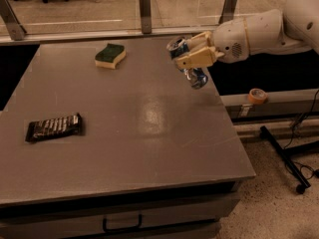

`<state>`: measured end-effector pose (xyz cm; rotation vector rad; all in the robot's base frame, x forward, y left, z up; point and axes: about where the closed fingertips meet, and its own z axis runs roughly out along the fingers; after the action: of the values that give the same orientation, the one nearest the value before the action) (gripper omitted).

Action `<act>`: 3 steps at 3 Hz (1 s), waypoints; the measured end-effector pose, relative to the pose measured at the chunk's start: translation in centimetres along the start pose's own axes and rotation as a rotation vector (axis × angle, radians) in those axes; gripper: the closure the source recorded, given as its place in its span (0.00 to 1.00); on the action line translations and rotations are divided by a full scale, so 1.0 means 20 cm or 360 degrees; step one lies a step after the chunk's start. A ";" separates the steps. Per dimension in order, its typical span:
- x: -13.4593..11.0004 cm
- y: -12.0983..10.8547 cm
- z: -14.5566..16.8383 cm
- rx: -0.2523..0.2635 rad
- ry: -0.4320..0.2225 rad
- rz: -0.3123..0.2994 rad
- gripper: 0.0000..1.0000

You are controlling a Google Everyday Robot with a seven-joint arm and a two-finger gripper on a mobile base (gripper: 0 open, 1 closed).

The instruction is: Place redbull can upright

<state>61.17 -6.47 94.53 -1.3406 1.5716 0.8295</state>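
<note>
The pincer (195,54) grips the tilted redbull can (188,63) above the table's (149,148) right edge.

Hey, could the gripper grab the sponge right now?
Probably not yet: the gripper is shut on the redbull can, held tilted above the table near its right edge. The way across to the sponge looks free.

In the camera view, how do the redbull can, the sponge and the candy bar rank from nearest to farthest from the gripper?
The gripper hangs over the table's far right edge.
1. redbull can: held tilted in the jaws.
2. sponge: leftward, near the far edge.
3. candy bar: far left, toward the near side.
</note>
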 end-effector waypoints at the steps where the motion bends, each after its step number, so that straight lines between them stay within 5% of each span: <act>1: -0.02 0.04 0.07 -0.0060 -0.0132 -0.0044 1.00; 3: -0.01 0.11 0.21 -0.0215 -0.0395 -0.0051 1.00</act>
<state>59.80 -2.14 93.03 -1.2988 1.3173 1.0547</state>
